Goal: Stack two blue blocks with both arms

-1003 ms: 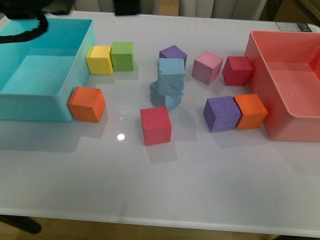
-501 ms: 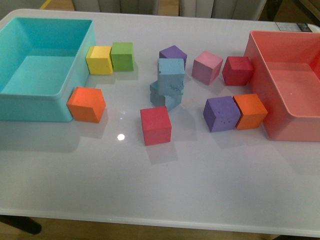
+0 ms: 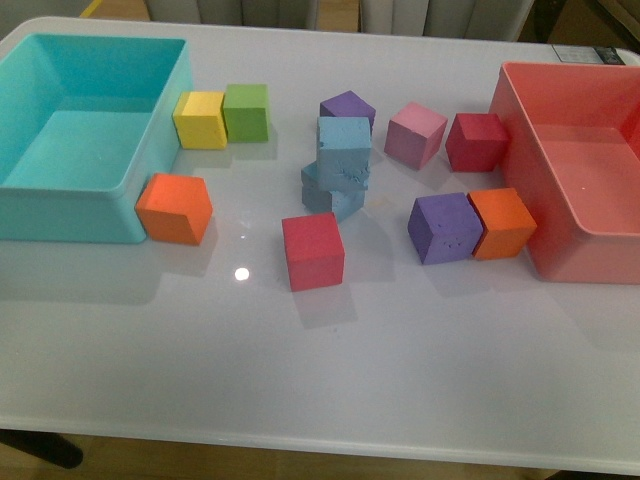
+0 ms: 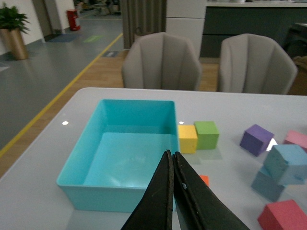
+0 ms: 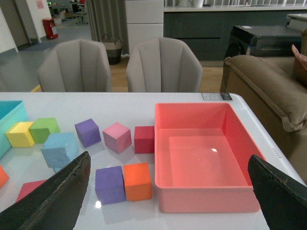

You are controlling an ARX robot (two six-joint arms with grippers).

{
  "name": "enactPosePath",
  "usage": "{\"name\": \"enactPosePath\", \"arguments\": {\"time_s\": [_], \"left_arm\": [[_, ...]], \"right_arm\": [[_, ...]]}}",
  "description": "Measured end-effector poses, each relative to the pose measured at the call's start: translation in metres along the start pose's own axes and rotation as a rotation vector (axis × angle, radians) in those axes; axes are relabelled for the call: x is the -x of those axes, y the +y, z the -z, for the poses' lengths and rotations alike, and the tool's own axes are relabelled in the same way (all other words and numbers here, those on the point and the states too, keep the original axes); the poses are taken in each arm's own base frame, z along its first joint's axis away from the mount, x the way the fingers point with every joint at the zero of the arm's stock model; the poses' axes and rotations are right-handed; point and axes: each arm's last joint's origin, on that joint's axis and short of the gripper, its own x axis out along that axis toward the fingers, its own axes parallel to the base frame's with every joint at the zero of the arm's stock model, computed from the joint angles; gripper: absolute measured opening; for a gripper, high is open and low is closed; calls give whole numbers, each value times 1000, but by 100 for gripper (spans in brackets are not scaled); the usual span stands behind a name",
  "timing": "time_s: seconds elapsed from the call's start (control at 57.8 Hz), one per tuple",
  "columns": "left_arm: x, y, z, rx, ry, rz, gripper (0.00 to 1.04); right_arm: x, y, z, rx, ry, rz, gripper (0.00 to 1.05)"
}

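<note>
Two light blue blocks stand stacked mid-table: the upper blue block (image 3: 343, 150) rests askew on the lower blue block (image 3: 330, 196). They also show in the left wrist view, upper (image 4: 289, 164) on lower (image 4: 267, 184), and the upper one shows in the right wrist view (image 5: 59, 149). Neither arm shows in the front view. My left gripper (image 4: 172, 154) is shut and empty, held high above the near wall of the turquoise bin (image 4: 115, 196). My right gripper (image 5: 169, 191) is open wide and empty, high above the table near the pink bin (image 5: 206, 199).
Around the stack lie a red cube (image 3: 312, 250), orange cube (image 3: 174, 208), yellow cube (image 3: 200, 119), green cube (image 3: 246, 111), purple cubes (image 3: 347, 107) (image 3: 444, 228), pink cube (image 3: 415, 134), dark red cube (image 3: 476, 141) and second orange cube (image 3: 503, 222). The turquoise bin (image 3: 65, 208) stands left, the pink bin (image 3: 580, 262) right.
A black arm that showed at the top left of the front view earlier has left the view. The blocks have not moved.
</note>
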Motion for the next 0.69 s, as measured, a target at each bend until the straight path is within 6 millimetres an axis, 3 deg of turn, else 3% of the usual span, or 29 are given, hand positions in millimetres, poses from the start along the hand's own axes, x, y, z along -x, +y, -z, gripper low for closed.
{"name": "enactPosePath", "arguments": {"time_s": [0.692], "left_arm": [[33, 2, -7, 0, -25, -8, 2]], "right_arm": [[0, 0, 0, 0, 0, 0, 96]]}}
